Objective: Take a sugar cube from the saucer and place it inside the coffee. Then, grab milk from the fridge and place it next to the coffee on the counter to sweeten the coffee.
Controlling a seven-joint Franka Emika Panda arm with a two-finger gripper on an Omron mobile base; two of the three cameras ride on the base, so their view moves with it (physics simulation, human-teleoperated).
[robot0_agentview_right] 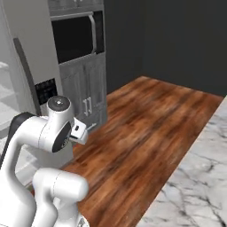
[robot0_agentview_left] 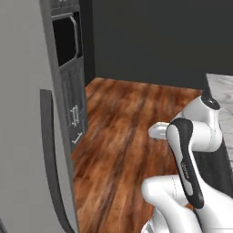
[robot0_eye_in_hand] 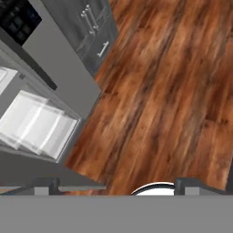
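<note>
The fridge (robot0_eye_in_hand: 68, 86) stands open at the left of the hand view, with its white translucent shelves (robot0_eye_in_hand: 36, 123) showing and nothing on them that I can see. Its pale grey door with a long dark handle (robot0_agentview_left: 22, 113) fills the left of the left base view. My gripper (robot0_eye_in_hand: 118, 186) hangs over the wood floor beside the fridge, open, with nothing between its fingertips (robot0_eye_in_hand: 45, 184). The counter (robot0_agentview_right: 195, 177) runs along the lower right of the right base view. The sugar cube, saucer, coffee and milk are out of view.
A dark built-in oven (robot0_agentview_right: 73, 37) and grey cabinet doors (robot0_agentview_right: 86, 93) stand just past the fridge. Wood floor (robot0_agentview_left: 123, 123) stretches between the fridge side and the marble counter edge (robot0_agentview_left: 220, 88). A dark wall closes the far end.
</note>
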